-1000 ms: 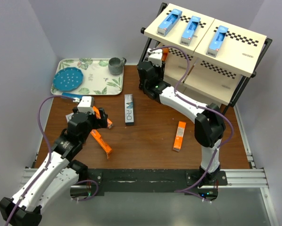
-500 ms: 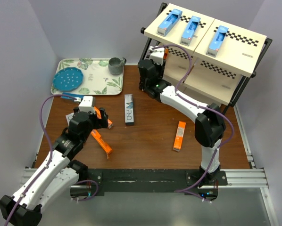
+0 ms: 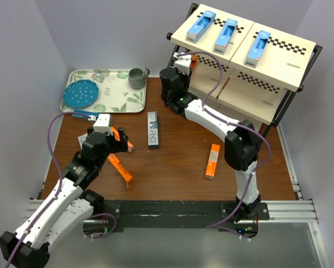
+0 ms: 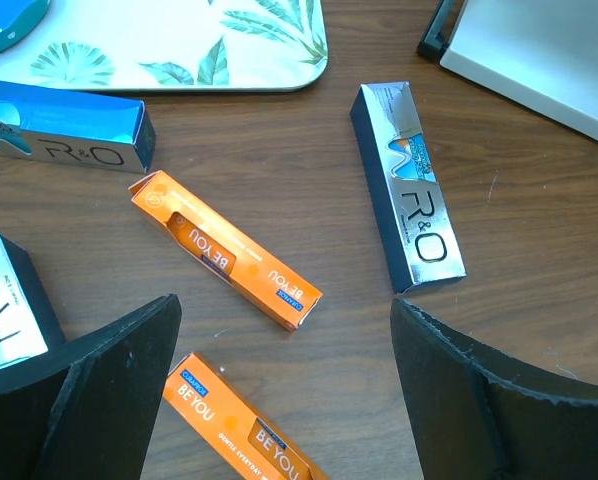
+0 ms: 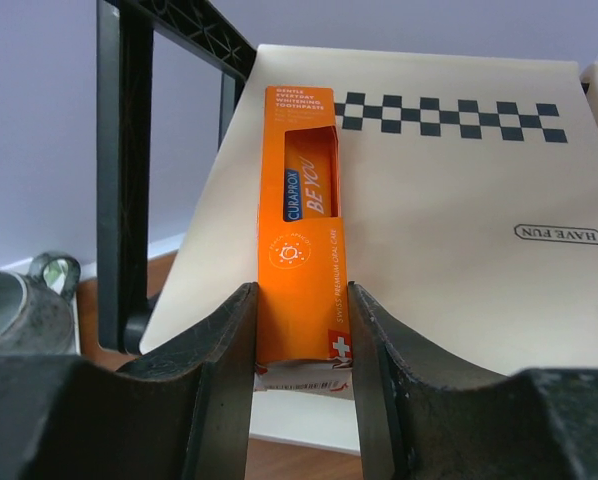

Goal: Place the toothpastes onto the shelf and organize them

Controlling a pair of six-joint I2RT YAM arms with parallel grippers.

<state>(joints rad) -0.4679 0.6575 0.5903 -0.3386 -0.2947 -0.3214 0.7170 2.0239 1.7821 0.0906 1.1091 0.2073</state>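
The right gripper (image 5: 301,335) is clamped on an orange toothpaste box (image 5: 304,200). The box points to 12 o'clock from the fingers, flat against a cream board of the shelf (image 5: 459,160) (under the top tier). Its lower end shows between the fingers. The left gripper (image 4: 284,330) hangs spread wide, holding nothing, above loose toothpaste boxes (image 4: 224,250) on the table (image 4: 539,220).

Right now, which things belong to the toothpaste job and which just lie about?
Job: shelf; three blue boxes on top; orange box in right gripper; grey box, blue box, orange boxes on table.
Idle: leaf tray, blue plate, grey cup.
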